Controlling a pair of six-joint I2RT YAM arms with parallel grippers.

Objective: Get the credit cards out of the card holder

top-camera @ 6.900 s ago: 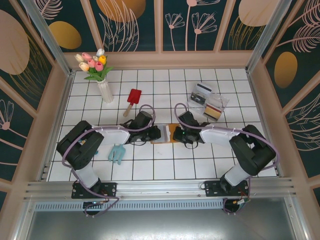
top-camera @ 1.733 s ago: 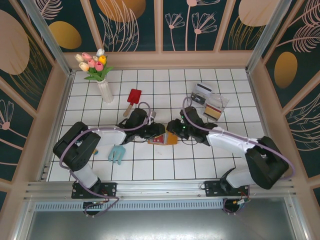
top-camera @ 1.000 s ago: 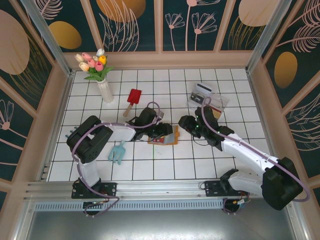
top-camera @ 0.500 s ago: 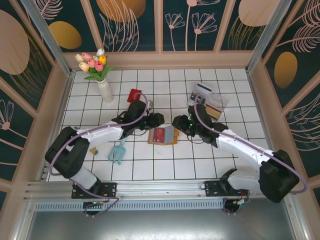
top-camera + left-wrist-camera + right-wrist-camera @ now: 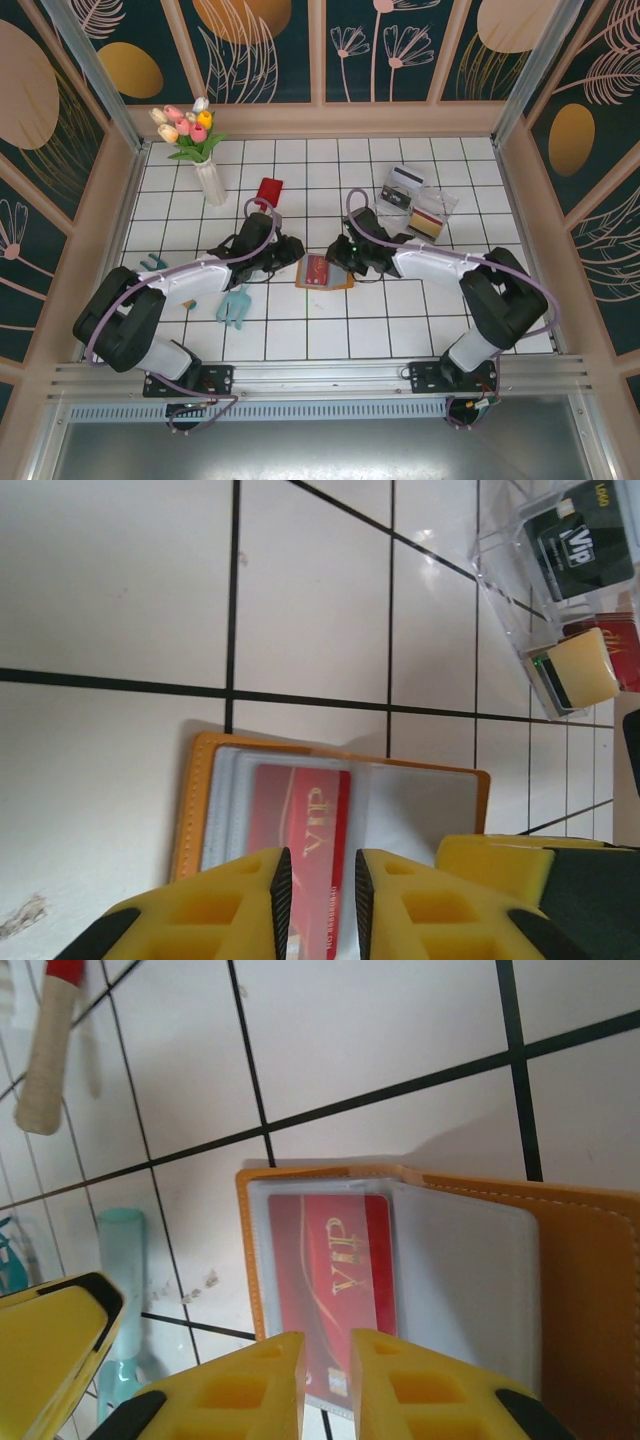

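Observation:
The orange-brown card holder (image 5: pixel 345 277) lies open on the tiles, also seen in the left wrist view (image 5: pixel 200 780) and the right wrist view (image 5: pixel 590 1290). A red VIP credit card (image 5: pixel 318 270) (image 5: pixel 300 815) (image 5: pixel 335 1280) sits in its clear left pocket. My left gripper (image 5: pixel 291 252) (image 5: pixel 318 870) hovers at the holder's left edge. My right gripper (image 5: pixel 341 258) (image 5: pixel 328 1350) is over its upper right part. Both have only a narrow gap between their jaws, through which the card shows.
A clear tray (image 5: pixel 440 205) (image 5: pixel 500 570) at the back right holds a black VIP card (image 5: pixel 578 538) and other cards. A red spatula (image 5: pixel 268 190) (image 5: pixel 45 1070), a teal tool (image 5: pixel 235 306) (image 5: pixel 125 1290) and a tulip vase (image 5: pixel 211 180) stand to the left.
The holder still lies flat and open. Both grippers have come in close to it, and their jaws have opened a little.

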